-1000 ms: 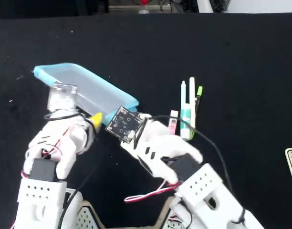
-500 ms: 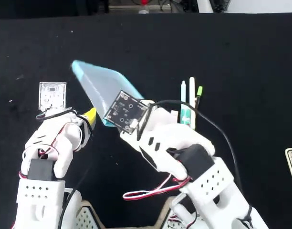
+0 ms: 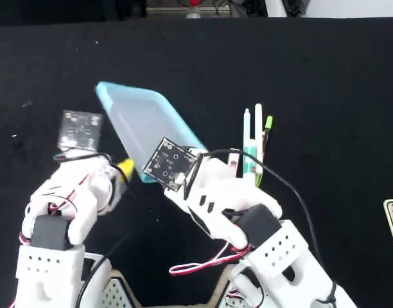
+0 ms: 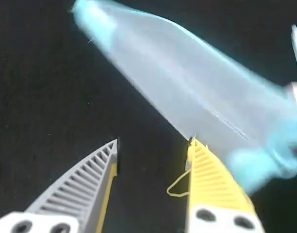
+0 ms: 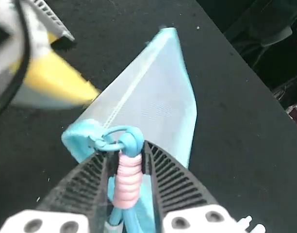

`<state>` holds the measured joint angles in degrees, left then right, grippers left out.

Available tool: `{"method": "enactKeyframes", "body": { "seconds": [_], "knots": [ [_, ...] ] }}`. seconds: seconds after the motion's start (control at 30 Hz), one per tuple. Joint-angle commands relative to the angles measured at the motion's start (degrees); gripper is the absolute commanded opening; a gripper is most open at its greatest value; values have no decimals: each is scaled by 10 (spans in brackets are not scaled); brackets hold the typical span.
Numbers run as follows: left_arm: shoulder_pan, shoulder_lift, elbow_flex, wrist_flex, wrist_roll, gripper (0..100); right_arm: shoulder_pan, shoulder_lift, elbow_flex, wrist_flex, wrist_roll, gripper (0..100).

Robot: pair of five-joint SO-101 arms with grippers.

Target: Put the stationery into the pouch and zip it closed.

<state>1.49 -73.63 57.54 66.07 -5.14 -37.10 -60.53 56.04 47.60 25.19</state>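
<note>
**Pale blue on black**

Frosted pale blue across the pouch [image 3: 142, 122], brighter blue along its edges; pink coil [image 5: 126, 177] and blue cord [image 5: 120, 138] at its pull. Matte black over the table [image 3: 325, 77]. Yellow and grey ribbed fingers [image 4: 211, 179] on the left gripper [image 4: 153, 143], black on the right gripper [image 5: 124, 150]. White pens [image 3: 258, 128], one green-tipped.

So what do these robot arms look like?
Both are white shells with black motor blocks, red, white and black cables, and a camera board at the wrist. The left gripper has one grey and one yellow ribbed finger; the right gripper, two dark ones.
</note>
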Motion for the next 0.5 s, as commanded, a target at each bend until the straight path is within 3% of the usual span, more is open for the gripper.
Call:
{"method": "enactKeyframes", "body": {
  "seconds": [0.0, 0.27, 0.47],
  "knots": [
    [50, -8, -61, 38, -41, 236, 3, -18, 0, -18, 4, 11],
    [64, -40, -132, 118, -44, 236, 3, -18, 0, -22, 4, 11],
    [143, -73, -133, 134, -2, 236, 3, -18, -1, -22, 4, 11]
  ]
}}
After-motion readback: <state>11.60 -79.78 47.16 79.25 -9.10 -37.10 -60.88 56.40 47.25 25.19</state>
